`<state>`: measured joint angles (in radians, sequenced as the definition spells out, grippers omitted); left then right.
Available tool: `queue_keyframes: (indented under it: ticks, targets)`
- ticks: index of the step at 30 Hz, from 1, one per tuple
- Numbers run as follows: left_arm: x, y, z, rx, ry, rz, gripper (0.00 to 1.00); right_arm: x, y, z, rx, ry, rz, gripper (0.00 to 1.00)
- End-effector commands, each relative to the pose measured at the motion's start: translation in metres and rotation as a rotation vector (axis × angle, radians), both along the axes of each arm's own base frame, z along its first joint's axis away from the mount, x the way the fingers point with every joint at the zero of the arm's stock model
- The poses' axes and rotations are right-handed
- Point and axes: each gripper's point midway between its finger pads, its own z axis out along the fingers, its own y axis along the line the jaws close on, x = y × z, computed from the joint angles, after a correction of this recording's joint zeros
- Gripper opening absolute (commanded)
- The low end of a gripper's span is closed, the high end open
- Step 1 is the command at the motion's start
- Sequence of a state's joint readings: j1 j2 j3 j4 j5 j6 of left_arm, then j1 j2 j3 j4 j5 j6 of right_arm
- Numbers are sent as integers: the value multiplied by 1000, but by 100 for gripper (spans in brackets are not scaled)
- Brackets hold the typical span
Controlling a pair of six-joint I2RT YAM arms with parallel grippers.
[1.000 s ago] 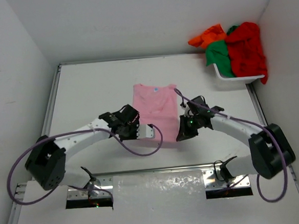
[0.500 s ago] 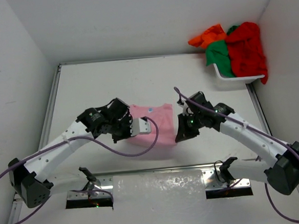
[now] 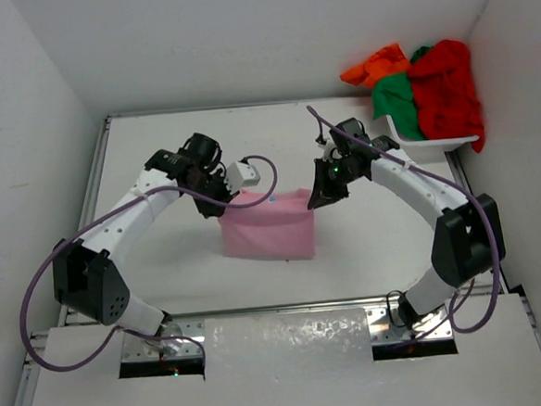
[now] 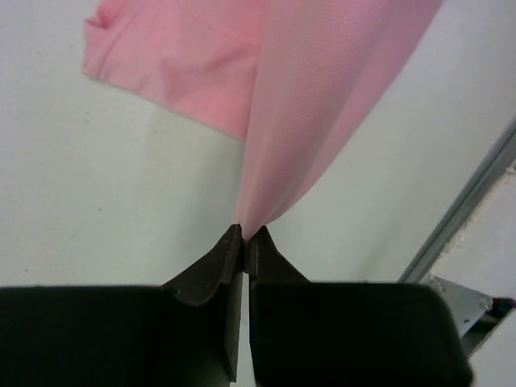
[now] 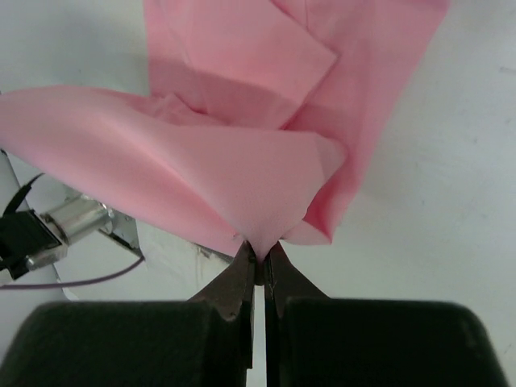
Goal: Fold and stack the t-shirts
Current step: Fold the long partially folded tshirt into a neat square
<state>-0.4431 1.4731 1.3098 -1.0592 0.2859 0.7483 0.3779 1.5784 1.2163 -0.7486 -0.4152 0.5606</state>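
Jaws of left gripper [image 4: 244, 235] and right gripper [image 5: 260, 251] clamp opposite corners of pink shirt [image 3: 268, 229], holding its edge raised and level so the fold lands straight.

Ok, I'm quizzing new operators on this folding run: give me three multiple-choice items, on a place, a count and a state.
1. Where is the white plastic mesh basket? A) far right corner of the white table B) near left corner C) between the arm bases
2. How many garments are heaped in it? A) one B) three C) five
3. The left gripper and right gripper are: A) open B) shut on the light pink cloth t-shirt C) shut on nothing
1 A: it sits far back on the right. 2 B: orange t-shirt, green t-shirt, bright red t-shirt. 3 B: each wrist view shows pink cloth pinched.
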Motion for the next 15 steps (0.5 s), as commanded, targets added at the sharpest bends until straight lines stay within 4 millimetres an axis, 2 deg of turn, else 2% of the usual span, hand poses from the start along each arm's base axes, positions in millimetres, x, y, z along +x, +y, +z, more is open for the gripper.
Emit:
queue_keyframes:
  ticks: [1, 6, 10, 15]
  targets:
    - [36, 2, 20, -51, -89, 82, 0, 30, -8, 13, -27, -83, -11, 0]
    - [66, 1, 14, -56, -125, 147, 0, 51, -13, 4, -34, -72, -38, 0]
    - [84, -1, 2, -62, -110, 184, 0, 66, -12, -4, -43, -64, -51, 0]
    - [110, -2, 1, -70, -153, 228, 0, 88, -17, -15, -53, -47, -89, 0]
